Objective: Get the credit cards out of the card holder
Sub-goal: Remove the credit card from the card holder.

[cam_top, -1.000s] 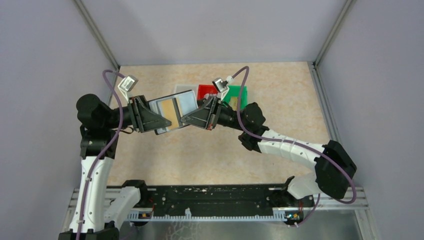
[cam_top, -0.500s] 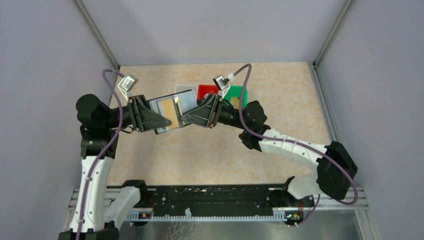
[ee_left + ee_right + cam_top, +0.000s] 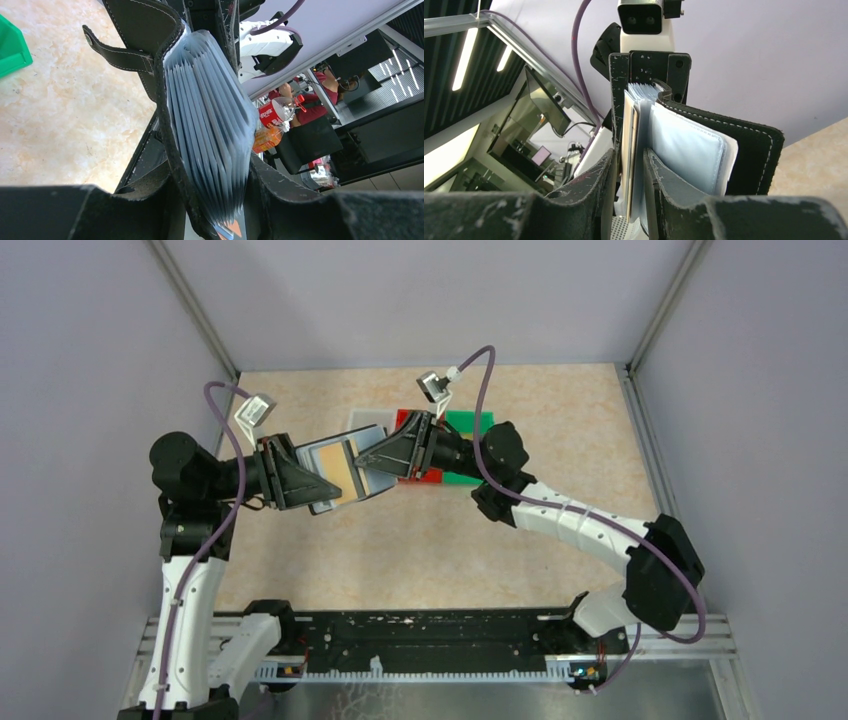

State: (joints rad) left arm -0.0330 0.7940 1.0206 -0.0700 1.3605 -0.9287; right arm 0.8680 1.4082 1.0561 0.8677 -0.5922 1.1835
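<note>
The card holder (image 3: 322,462), a black folding wallet with a fan of clear sleeves (image 3: 205,115), hangs open above the table, its strap tab (image 3: 115,50) dangling. My left gripper (image 3: 312,483) is shut on the wallet's spine end (image 3: 210,180). A gold/tan credit card (image 3: 346,478) sits in a sleeve on the open page. In the right wrist view its thin edge (image 3: 628,150) stands between the fingers of my right gripper (image 3: 630,160). The jaws are narrowly open, with a sliver of gap beside the card. The black cover (image 3: 749,150) lies right of them. My right gripper (image 3: 366,464) meets the wallet from the right.
A white bin (image 3: 365,418), a red bin (image 3: 405,418) and a green bin (image 3: 468,422) stand on the beige table behind and under the right wrist. The green bin's corner (image 3: 12,45) shows in the left wrist view. Grey walls enclose the table.
My right gripper went from shut to slightly parted and rose a little at the edge of the gold card. The right arm swung up and back. The left gripper and wallet barely shifted.
</note>
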